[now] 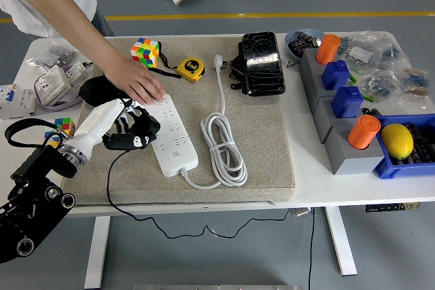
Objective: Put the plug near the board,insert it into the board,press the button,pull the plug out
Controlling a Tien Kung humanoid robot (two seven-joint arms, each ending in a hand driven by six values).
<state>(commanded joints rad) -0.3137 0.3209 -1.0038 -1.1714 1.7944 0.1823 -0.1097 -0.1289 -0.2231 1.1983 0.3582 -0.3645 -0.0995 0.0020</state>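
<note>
your left robot hand, toward the desk's left edge, has its fingers curled around the black plug just beside the long white power strip, whose far end a person's hand presses down.

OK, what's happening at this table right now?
The robot's left hand holds a black plug right beside the white power strip, not yet inserted. A person's hand presses on the strip's far end, steadying it on the grey mat. The strip's own cord lies coiled to its right.
</note>
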